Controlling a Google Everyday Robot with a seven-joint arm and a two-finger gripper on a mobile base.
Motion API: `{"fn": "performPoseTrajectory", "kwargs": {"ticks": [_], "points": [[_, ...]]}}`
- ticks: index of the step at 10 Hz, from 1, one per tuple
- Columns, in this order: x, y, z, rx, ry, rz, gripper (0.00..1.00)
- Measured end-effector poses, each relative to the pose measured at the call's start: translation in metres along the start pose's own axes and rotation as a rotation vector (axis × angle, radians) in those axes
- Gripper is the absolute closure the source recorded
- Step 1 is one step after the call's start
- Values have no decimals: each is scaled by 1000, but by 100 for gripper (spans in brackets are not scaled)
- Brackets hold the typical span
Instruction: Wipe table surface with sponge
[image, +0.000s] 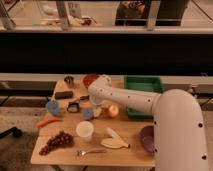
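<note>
Near the middle of the table surface (131, 125), the gripper (93, 106) hangs at the end of the white arm, which reaches in from the lower right and bends down toward the wood. Its fingers are pressed together. The sponge (88, 114), a small light-blue block, lies right at the gripper's tip, on the side nearer the camera; it cannot be told whether the two touch. A pale yellow piece (98, 111) sits just beside the sponge, and a round orange-red fruit (113, 110) lies just right of that. To the left of the gripper sits a small black object (74, 106), then a darker blue lumpy thing (52, 107), with a carrot (48, 121) below it. Behind are a flat black bar (63, 94), a metal cup (69, 80), a red bowl (89, 79) and a green tray (144, 84). Toward the front edge stand a white cup (84, 130), a bunch of grapes (57, 141), a fork (91, 151), a banana (115, 141) and a purple bowl (147, 138).
</note>
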Motion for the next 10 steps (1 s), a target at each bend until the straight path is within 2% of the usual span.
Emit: {"fn": "performPoseTrajectory", "kwargs": {"ticks": [2, 5, 7, 10], "points": [[-7, -11, 3, 5, 5, -15, 100], [-36, -23, 4, 16, -1, -58, 100], [-45, -21, 1, 20, -11, -74, 100], [-49, -4, -3, 14, -23, -85, 100]]}}
